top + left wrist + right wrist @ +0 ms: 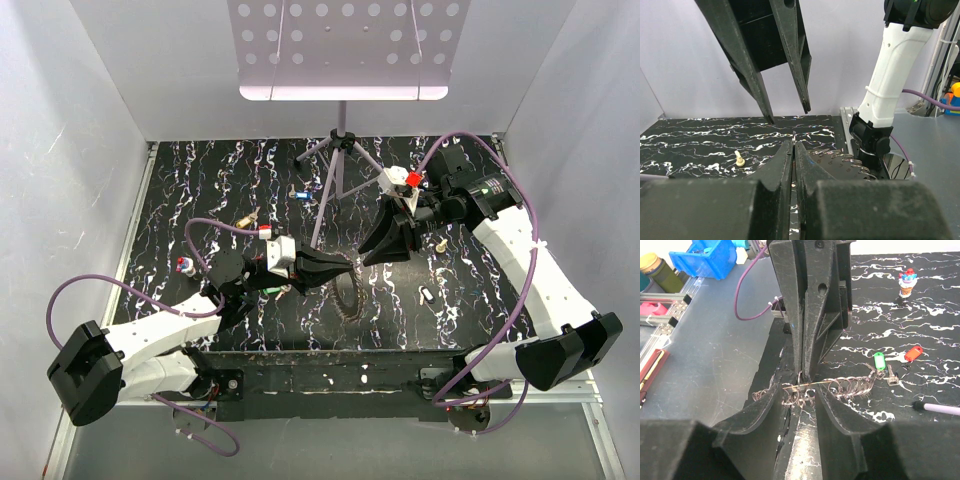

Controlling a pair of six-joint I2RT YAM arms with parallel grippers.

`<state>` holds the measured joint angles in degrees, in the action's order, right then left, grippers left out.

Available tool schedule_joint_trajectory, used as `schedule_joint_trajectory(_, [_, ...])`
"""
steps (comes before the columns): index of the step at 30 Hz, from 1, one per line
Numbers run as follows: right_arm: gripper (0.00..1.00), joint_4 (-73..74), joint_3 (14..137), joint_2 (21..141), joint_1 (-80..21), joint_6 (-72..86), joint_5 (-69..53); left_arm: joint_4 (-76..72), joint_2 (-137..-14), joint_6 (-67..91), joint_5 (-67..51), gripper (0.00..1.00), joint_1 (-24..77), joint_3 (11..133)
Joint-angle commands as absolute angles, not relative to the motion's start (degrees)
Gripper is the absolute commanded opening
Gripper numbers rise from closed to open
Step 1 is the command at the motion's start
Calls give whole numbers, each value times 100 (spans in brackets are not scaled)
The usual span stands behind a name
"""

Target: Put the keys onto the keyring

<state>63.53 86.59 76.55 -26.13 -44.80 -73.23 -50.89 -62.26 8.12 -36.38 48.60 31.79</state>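
The keyring [349, 298] hangs in the air above the table's middle front, a flat toothed disc [855, 161] with small wire rings [850, 385] along its rim. My left gripper [347, 272] is shut on its upper rim, and thin metal shows between the tips [794, 141]. Coming from the right, my right gripper [368, 258] is open [802, 394], its fingertips still just short of the rim. A green-headed key [880, 361], a red-headed key [913, 353] and a silver key [891, 376] lie loose on the table. A brass key [247, 218] and a blue-headed key [300, 194] lie further back.
A tripod stand [340, 150] with a perforated plate [340, 45] rises at the back centre. A small toy figure [185, 264] stands at the left. A cream peg-like piece [740, 159] and a small pale item [427, 293] lie on the black marbled table [200, 190]. White walls close three sides.
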Motion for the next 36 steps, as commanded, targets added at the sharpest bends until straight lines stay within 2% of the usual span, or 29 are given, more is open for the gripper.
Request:
schedule_joint_trajectory(1, [39, 6434, 8851, 7664, -2689, -4728, -7374, -5651, -6126, 843, -3296, 0, 4887, 3050])
schedule_joint_trajectory(20, [37, 6091, 8701, 7682, -2979, -4412, -7146, -6231, -6266, 1301, -3006, 0, 4983, 2909])
schedule_joint_trajectory(26, [28, 6065, 8684, 7673, -3032, -4395, -7137, -6258, -6293, 1310, -2901, 0, 5019, 2918])
schedule_joint_trajectory(29, [16, 6065, 8675, 7655, -3041, -4395, -7084, -6267, -6293, 1327, -2857, 0, 5027, 2909])
schedule_joint_trajectory(31, [2, 6073, 8692, 7646, -3041, -4395, -7067, -6258, -6311, 1336, -2848, 0, 5036, 2918])
schedule_joint_trajectory(36, [1, 6213, 8675, 7594, -3041, -4508, -6953, -6092, -6311, 1389, -2874, 0, 5036, 2944])
